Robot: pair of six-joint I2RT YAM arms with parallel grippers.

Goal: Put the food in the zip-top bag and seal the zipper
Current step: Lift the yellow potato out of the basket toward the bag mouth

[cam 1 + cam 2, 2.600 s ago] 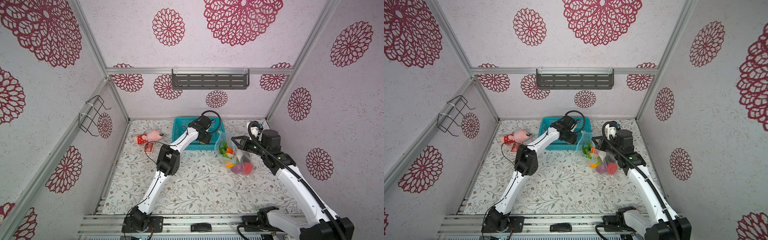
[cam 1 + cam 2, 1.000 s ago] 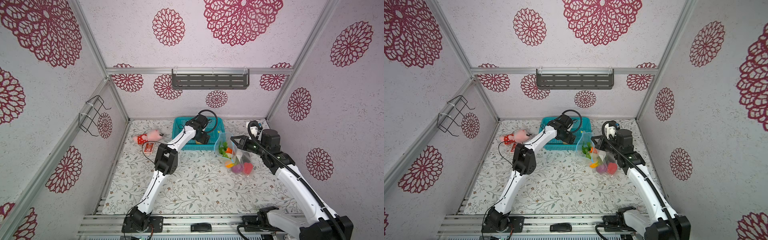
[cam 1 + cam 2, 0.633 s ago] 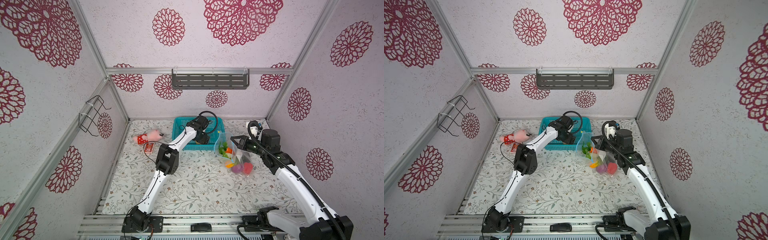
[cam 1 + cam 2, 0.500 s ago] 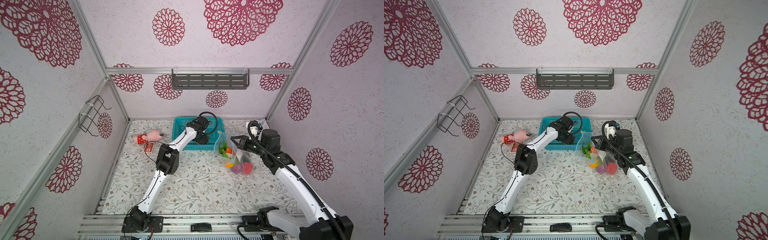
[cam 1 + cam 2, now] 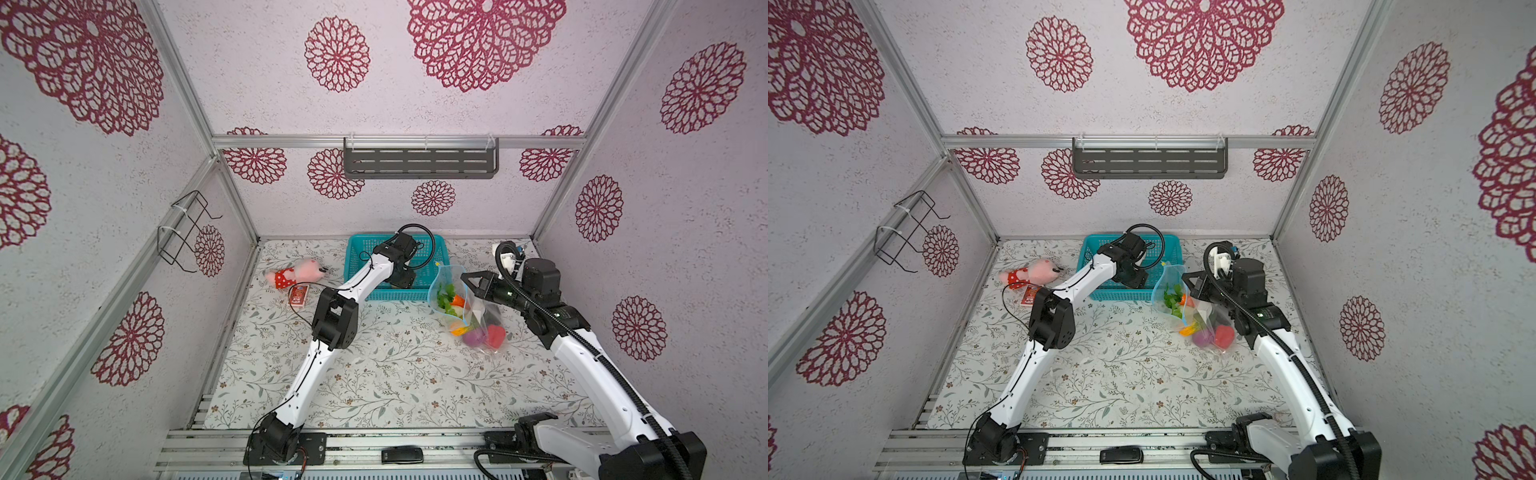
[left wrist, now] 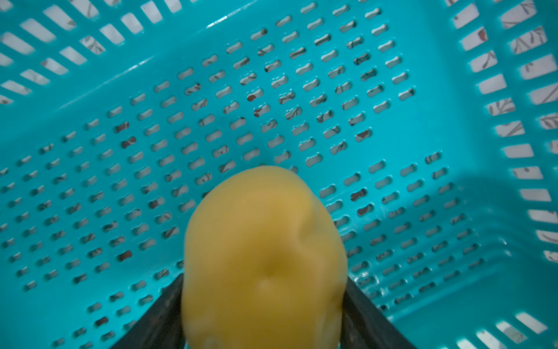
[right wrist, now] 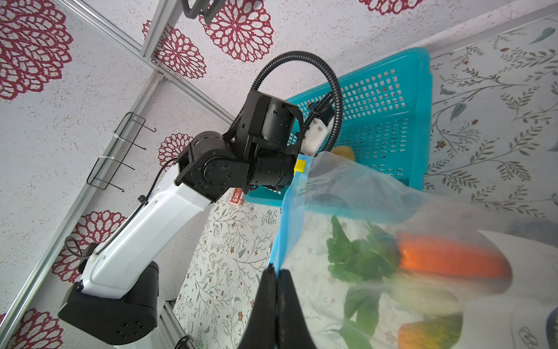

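Observation:
My left gripper reaches down into the teal basket. In the left wrist view its two dark fingers press both sides of the yellow potato, so it is shut on it. My right gripper is shut on the blue zipper edge of the zip-top bag and holds its mouth up and open beside the basket. Inside the bag lie green leaves, a carrot, a purple onion and a red pepper.
A pink plush toy and a small red carton lie left of the basket. A grey shelf hangs on the back wall and a wire rack on the left wall.
My left gripper has shifted a little inside the basket and its fingers are about as far apart as before. The right gripper and the bag have stayed where they were.

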